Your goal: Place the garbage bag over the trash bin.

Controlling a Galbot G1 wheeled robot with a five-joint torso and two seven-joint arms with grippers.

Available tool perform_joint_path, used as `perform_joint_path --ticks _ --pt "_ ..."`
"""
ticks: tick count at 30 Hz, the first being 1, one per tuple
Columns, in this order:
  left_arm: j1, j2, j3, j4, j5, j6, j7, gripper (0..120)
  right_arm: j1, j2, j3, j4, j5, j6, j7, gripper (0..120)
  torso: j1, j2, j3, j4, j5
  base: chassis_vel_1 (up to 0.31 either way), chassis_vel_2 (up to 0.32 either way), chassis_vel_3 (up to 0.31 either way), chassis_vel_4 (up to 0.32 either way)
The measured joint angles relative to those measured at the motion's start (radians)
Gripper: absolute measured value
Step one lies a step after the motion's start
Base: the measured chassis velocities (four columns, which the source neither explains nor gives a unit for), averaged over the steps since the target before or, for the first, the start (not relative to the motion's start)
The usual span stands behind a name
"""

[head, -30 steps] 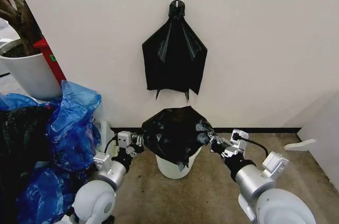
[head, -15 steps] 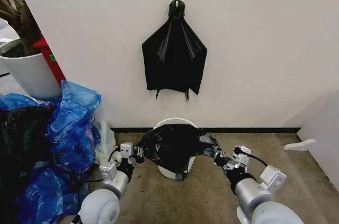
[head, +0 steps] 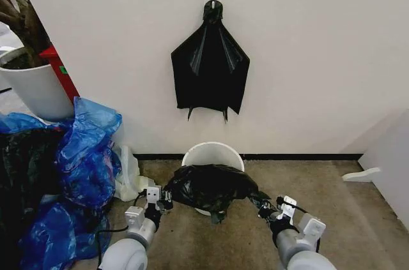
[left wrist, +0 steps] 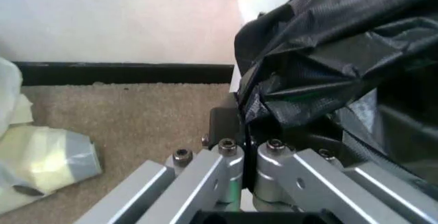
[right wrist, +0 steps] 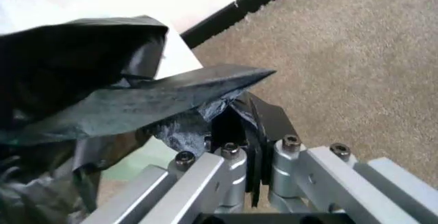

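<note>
At lower centre of the head view I hold the bag stretched between both arms. My left pincer is pinching its left edge and my right pincer pinches the right edge; both wrist views show the jaws pressed together on black film. The bag hangs low across the front of the bin, whose white rim and open mouth stand bare just behind it. To do this well, I judge the bag's mouth must be kept spread wide and taut and carried clear above the rim. Blue bags crowd the left, beside the planter; a black bunch hangs on the wall above.
</note>
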Motion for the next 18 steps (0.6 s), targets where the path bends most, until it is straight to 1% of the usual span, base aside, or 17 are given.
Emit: perform_joint_path --ticks 5,9,12,15,17,18 --pt "-0.032 -0.028 0.012 0.085 0.028 -0.04 0.03 0 0.006 0.0 0.013 -0.058 -0.045 0.022 -0.048 0 0.0 0.0 0.0 -0.0001 0.0 0.0 0.0 0.0 0.0" --pt "-0.04 -0.039 0.017 0.107 0.037 -0.053 0.033 0 0.012 0.003 0.018 -0.081 -0.072 0.033 -0.079 0 0.0 0.0 0.0 0.0001 0.0 0.0 0.0 0.0 0.0" --pt "-0.033 -0.042 0.016 0.089 0.044 -0.057 0.032 0 0.001 0.003 0.022 -0.073 -0.104 0.045 -0.124 0 0.0 0.0 0.0 0.0 -0.0001 0.0 0.0 0.0 0.0" --pt "-0.027 -0.042 0.011 0.07 0.045 -0.058 0.03 0 -0.008 0.001 0.023 -0.056 -0.117 0.046 -0.142 0 0.0 0.0 0.0 0.0 0.0 0.0 0.0 0.0 0.0" --pt "-0.018 -0.041 0.001 0.043 0.045 -0.058 0.022 0 -0.024 -0.003 0.022 -0.019 -0.166 0.042 -0.17 0 0.0 0.0 0.0 0.0 -0.0001 0.0 0.0 0.0 0.0" --pt "-0.015 -0.041 -0.003 0.032 0.045 -0.058 0.018 0 -0.028 -0.005 0.018 -0.008 -0.208 0.043 -0.181 3 0.0 0.0 0.0 0.0 -0.0001 0.0 0.0 0.0 0.0"
